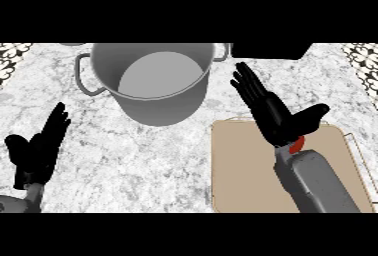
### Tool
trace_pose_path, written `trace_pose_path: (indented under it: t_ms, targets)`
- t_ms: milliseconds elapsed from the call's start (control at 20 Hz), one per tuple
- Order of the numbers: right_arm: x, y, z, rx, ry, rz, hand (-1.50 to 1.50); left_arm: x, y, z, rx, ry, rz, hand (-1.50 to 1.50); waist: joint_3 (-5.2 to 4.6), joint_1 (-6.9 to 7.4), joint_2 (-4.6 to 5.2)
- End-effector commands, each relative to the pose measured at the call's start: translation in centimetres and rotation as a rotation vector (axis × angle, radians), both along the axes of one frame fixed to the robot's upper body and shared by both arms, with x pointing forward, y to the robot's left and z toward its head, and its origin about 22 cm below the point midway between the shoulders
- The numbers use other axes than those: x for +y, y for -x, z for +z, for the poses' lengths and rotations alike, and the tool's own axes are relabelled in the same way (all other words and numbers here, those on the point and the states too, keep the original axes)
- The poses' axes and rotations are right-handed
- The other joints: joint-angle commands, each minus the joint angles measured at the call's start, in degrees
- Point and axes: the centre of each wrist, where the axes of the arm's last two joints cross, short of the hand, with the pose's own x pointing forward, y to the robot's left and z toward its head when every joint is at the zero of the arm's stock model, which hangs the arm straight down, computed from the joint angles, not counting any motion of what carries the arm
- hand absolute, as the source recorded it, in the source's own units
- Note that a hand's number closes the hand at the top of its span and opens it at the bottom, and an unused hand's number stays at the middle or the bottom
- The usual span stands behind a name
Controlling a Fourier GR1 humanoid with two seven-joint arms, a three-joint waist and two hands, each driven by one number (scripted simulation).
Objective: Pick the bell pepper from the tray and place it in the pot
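A grey metal pot (pixel 155 82) with side handles stands at the back centre of the marble counter, nothing showing inside it. A tan tray (pixel 244 170) with a thin rim lies at the right front. Only a small red sliver of the bell pepper (pixel 297 146) shows on the tray, peeking out beside my right wrist. My right hand (pixel 273 112) hovers over the tray's far edge, fingers straight and pointing toward the pot, thumb spread to the right. My left hand (pixel 40 147) rests open at the left edge, fingers up.
A dark block (pixel 269 49) sits at the back right behind the pot. Patterned strips (pixel 363 62) run along the counter's left and right sides. Bare marble lies between the pot and the tray.
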Motion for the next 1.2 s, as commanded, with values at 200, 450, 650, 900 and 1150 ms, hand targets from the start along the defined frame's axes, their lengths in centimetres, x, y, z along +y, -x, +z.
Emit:
trace_pose_path:
  t_ms: [200,450,650,900,1150]
  targets:
    - [-5.7,0.8,-2.9,0.166,0.316,-0.49,1.5,-3.3,0.2,-1.1,0.095,0.053,-0.212,0.0,1.32,-4.8,0.3]
    - [-11.7,0.3,-1.1,-0.208,0.575,-1.001,-1.5,-3.9,1.7,-3.3,0.157,0.115,-0.217,0.0,0.87,-7.94,-0.42]
    - [-7.0,1.9,-1.2,-0.446,0.424,-1.188,-1.5,-6.2,1.6,-3.7,0.167,0.128,-0.294,0.0,1.41,-5.75,-0.28]
    - [-4.4,4.6,-0.1,-0.326,0.487,-1.147,-1.5,-6.8,1.0,-4.2,0.178,0.128,-0.338,0.0,1.17,-3.68,-0.08]
    - [-4.4,6.1,0.0,0.009,0.57,-1.097,-1.5,-5.8,1.1,-3.7,0.165,0.115,-0.318,0.0,1.1,-3.62,-0.24]
